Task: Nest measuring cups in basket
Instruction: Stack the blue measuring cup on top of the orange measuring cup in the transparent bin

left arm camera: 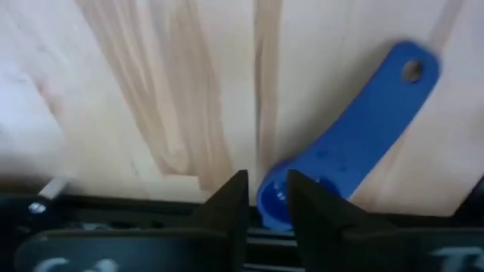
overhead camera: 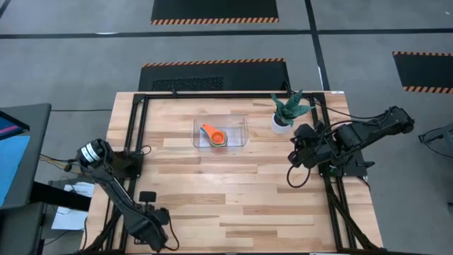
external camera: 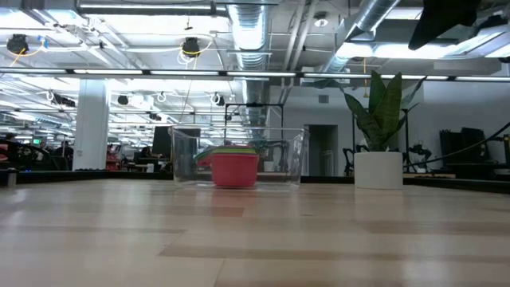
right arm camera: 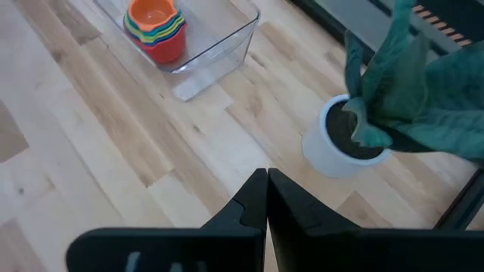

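A clear basket point(overhead camera: 221, 133) stands at the table's far middle. It holds a nested stack of measuring cups point(right arm camera: 155, 26), orange on top and red at the bottom point(external camera: 234, 170). A dark blue cup point(left arm camera: 363, 128) lies flat on the wood at the near left edge, with its holed handle pointing away from the fingers. My left gripper point(left arm camera: 266, 177) points down over the cup's bowl end point(left arm camera: 274, 202) and is open, with a narrow gap. In the high view the left arm point(overhead camera: 152, 230) hides this cup. My right gripper point(right arm camera: 266, 189) hangs shut and empty above the table's right side.
A white pot with a green plant point(overhead camera: 285, 113) stands to the right of the basket, close to my right arm. A black frame rail point(overhead camera: 141, 142) runs along the table's sides. Bare wood lies between the basket and the near edge.
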### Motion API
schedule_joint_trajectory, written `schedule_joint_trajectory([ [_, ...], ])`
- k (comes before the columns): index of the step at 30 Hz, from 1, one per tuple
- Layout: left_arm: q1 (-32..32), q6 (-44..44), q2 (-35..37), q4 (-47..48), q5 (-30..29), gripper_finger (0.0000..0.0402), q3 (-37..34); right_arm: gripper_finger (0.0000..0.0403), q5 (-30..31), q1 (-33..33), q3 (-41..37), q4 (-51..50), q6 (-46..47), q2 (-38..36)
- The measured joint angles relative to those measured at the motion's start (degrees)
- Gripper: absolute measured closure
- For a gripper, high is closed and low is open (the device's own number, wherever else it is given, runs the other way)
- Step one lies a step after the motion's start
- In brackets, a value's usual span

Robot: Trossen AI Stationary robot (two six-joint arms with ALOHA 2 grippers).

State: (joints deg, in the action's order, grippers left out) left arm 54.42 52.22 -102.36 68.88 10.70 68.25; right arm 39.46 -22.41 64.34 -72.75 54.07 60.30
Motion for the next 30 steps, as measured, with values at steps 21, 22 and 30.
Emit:
schedule_joint_trajectory([
  [21, 7.07, -3.89, 0.26, -7.85, 4.13, 0.0255, -7.40, 0.0369, -2.03, -0.02, 0.00, 0.11, -0.02, 0.02],
  [22, 7.03, -4.00, 0.26, -9.29, 5.63, 0.0255, -8.63, 0.0369, -2.05, -0.04, 0.00, 0.11, -0.02, 0.02],
  [30, 4.54, -5.55, 0.26, -10.69, 3.61, 0.0255, -12.73, 0.0369, -2.16, -0.07, 0.00, 0.17, -0.05, 0.02],
])
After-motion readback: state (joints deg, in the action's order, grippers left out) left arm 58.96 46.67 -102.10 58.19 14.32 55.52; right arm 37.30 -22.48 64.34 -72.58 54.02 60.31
